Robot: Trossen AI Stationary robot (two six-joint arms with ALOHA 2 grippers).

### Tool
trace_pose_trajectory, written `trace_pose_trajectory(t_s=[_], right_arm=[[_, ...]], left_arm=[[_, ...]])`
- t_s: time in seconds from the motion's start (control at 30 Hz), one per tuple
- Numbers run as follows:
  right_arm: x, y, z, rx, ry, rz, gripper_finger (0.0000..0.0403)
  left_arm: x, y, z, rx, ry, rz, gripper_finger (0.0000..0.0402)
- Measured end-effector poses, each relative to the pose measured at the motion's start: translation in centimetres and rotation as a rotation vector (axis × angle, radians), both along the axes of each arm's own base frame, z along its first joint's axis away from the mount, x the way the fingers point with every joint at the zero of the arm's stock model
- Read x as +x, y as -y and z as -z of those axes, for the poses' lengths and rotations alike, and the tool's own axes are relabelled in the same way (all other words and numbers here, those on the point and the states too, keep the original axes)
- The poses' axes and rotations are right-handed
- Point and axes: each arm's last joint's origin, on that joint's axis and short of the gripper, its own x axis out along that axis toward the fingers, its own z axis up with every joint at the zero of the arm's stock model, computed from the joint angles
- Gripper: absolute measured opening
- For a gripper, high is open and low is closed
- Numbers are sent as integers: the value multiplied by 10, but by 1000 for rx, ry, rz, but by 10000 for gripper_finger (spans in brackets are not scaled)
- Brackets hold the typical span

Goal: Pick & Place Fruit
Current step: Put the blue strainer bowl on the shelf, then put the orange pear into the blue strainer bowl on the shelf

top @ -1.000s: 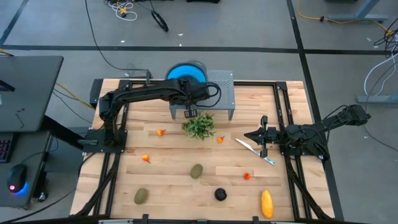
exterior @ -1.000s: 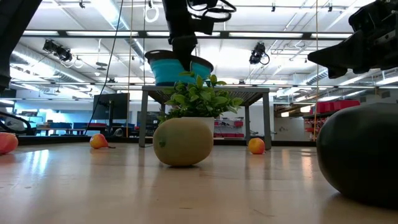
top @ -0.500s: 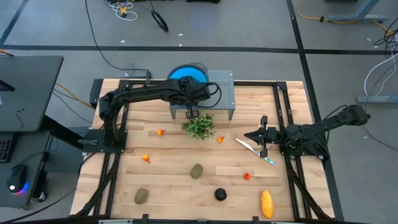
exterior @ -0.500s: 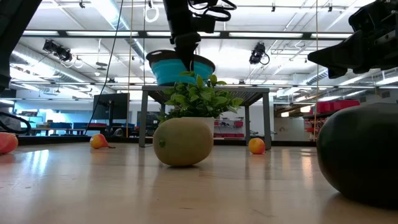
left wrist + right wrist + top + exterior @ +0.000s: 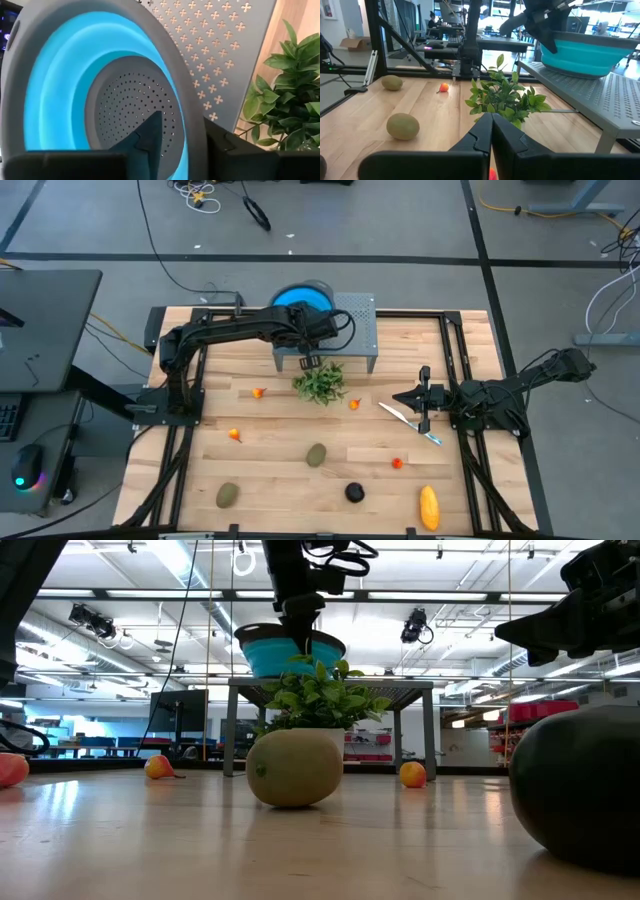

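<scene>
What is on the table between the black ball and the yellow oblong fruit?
In the high view, the stretch between the black ball and the yellow oblong fruit is bare wood. A small red piece lies farther back, off that line.

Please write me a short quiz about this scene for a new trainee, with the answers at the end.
1. True or false: the black ball lies in the blue bowl.
2. Which end effector is nearer the plant? A: left. B: right.
3. Fill in: ___ olive ovals lie on the table.
Key: 1 false, the black ball lies on the table; 2 A; 3 two.
</scene>
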Motion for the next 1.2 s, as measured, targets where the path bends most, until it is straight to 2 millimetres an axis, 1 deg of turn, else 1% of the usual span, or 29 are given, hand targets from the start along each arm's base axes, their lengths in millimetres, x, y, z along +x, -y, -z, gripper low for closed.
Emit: trace_pose_trajectory(t_s=[0.33,0.43,0.5,0.67,0.77,0.87,0.97,1.07,1.2], right_arm=[[0,0,0,0,0,0,17],[0,0,0,0,0,0,17],[0,0,0,0,0,0,17],[0,0,0,0,0,0,17],[0,0,0,7,0,0,17],[0,0,1,4,-11,-1,17],[0,0,2,3,-16,-2,17],[0,0,1,4,-15,-15,17],[0,-1,1,5,-14,-42,17]], left_arm=[[1,1,-10,-44,47,9,219],[-1,1,-18,-40,55,12,243],[-3,2,-28,-37,61,12,254],[-10,3,-61,-23,114,13,265],[-18,6,-82,-19,144,11,265],[-32,12,-100,-36,152,-14,265],[-47,25,-114,-55,180,-32,265],[-58,40,-121,-78,222,-32,265],[-67,63,-115,-111,242,-16,265]])
